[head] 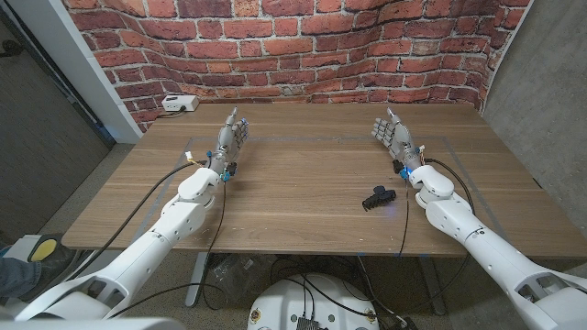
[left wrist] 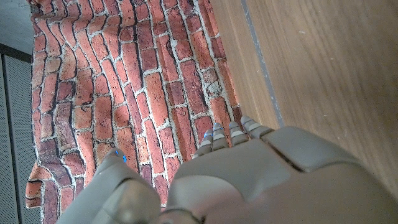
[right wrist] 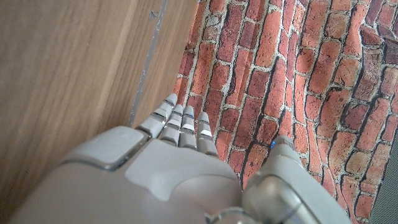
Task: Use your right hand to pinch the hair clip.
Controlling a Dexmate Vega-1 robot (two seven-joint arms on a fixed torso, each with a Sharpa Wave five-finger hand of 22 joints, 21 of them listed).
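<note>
Left of the right wrist, apart, lies the hair clip (head: pixel 376 197).

Red brick-pattern backdrop wall (head: pixel 275 46) behind brown wooden table (head: pixel 303 174); grey wall panels (head: pixel 541 92) at sides; small white box (head: pixel 180 104) at table's far-left corner.

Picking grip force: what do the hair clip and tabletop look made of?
Hair clip: likely plastic, matte black, with visible teeth; too small to be sure. Table: wood or wood-look laminate, brown with visible grain and a satin finish.
</note>
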